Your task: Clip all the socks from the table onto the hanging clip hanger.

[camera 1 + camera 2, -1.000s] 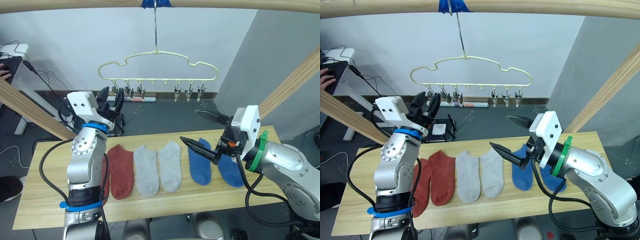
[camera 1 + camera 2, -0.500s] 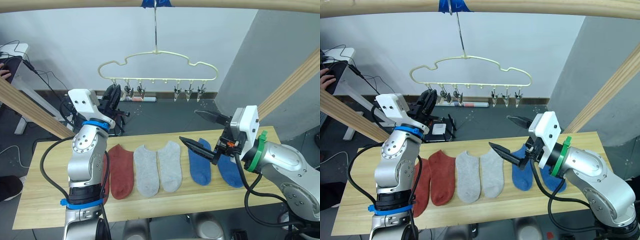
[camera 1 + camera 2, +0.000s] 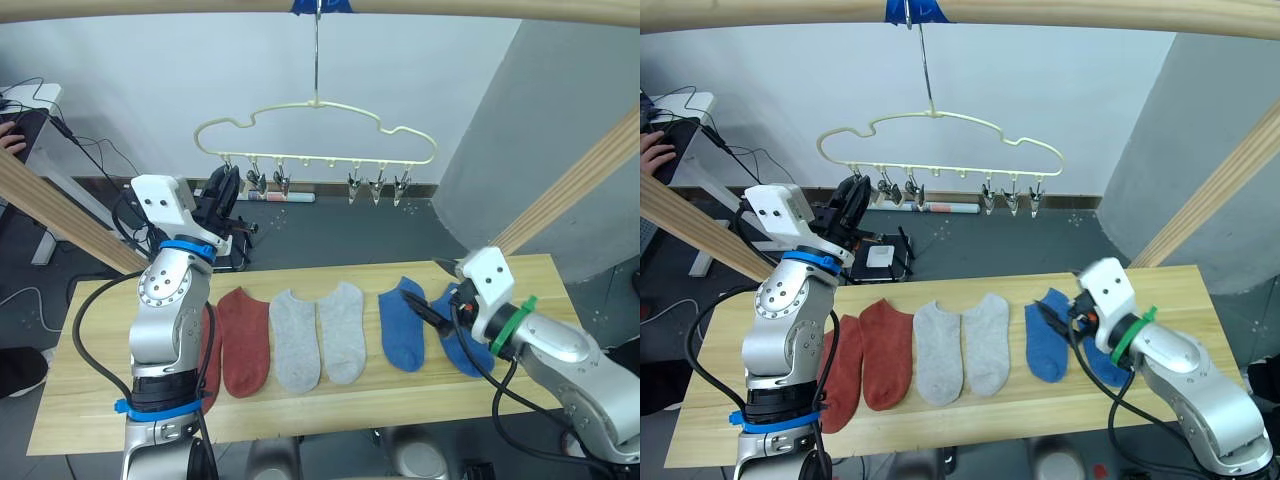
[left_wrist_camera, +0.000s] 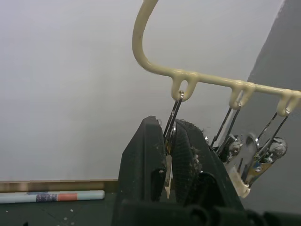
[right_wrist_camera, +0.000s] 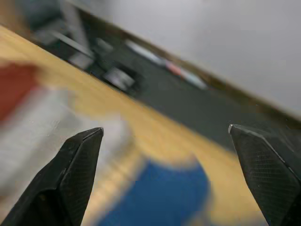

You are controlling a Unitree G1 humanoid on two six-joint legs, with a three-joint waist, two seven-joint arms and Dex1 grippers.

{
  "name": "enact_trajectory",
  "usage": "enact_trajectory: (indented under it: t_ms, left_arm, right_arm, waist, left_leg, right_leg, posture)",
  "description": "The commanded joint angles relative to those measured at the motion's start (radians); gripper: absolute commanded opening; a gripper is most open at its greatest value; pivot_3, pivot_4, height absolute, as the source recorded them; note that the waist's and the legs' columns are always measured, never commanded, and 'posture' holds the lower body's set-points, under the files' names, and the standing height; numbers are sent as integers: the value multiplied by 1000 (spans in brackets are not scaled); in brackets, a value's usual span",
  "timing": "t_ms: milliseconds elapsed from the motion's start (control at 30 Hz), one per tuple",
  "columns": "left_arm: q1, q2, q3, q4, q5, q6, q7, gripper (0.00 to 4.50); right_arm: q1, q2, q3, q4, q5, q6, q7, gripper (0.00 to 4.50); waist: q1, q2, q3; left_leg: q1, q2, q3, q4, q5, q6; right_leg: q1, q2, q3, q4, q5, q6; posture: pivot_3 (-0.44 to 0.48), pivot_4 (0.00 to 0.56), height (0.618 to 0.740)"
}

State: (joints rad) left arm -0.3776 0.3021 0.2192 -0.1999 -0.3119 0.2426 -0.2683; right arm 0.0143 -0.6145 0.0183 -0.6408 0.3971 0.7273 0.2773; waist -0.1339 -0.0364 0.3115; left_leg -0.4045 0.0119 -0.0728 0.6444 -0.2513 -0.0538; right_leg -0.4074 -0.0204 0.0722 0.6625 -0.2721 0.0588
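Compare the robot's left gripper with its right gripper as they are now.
The left gripper is raised at the cream clip hanger, fingers closed on the leftmost metal clip. The right gripper is low over the light wooden table, fingers spread wide and holding nothing, above the two blue ankle socks. Both have two black fingers.

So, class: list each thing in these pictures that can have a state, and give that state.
left gripper: fingers shut on the hanger's end clip.
right gripper: fingers open, above the blue socks.
clip hanger: hanging, no sock clipped on.
socks: all six flat on the table.
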Motion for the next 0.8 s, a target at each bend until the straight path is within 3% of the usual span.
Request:
enact_trajectory:
  t_ms: [33, 167, 400, 567, 667, 800]
  left_arm:
    - [6, 11, -17, -64, -5, 11, -12, 144]
    - [7, 15, -23, -76, -8, 25, -15, 144]
    - [-3, 20, -26, -85, -16, 47, -24, 144]
    - [-6, 29, -19, -93, -20, 61, -36, 144]
    - [-6, 39, -12, -98, -27, 70, -44, 144]
    - [-7, 48, -5, -100, -34, 79, -48, 144]
  right_arm:
    - [23, 60, -25, 93, -107, -68, -89, 4500]
    - [16, 147, -21, 279, -199, -160, -150, 4500]
    - [-112, 325, -83, 661, -247, -337, -239, 4500]
    - [-150, 379, -130, 742, -232, -293, -239, 4500]
    - [-139, 404, -144, 735, -234, -260, -239, 3874]
    - [-104, 423, -127, 695, -264, -244, -247, 2455]
  waist:
    - [-2, 1, 4]
    - [-4, 2, 15]
    - [-5, 5, 21]
    - [-4, 6, 23]
    - [-3, 6, 23]
    - [0, 6, 22]
  left_leg:
    - [0, 0, 0, 0, 0, 0]
    - [1, 0, 0, 0, 0, 0]
    - [1, 0, 1, -1, 0, 0]
    - [1, 0, 0, -1, 0, 0]
    - [1, 0, 0, -1, 0, 0]
    - [1, 1, 0, -1, 0, 0]
  right_leg:
    - [0, 0, 0, 0, 0, 0]
    - [0, 2, 0, 1, -2, 3]
    - [0, 2, 1, 1, 0, 0]
    - [0, 1, 0, 1, 0, 0]
    - [0, 1, 0, 1, 0, 0]
    - [0, 0, 0, 1, 0, 0]
  posture:
    - [-229, 356, 740]
    - [-228, 360, 740]
    - [-209, 367, 740]
    - [-189, 364, 740]
    - [-183, 360, 740]
    - [-178, 353, 740]
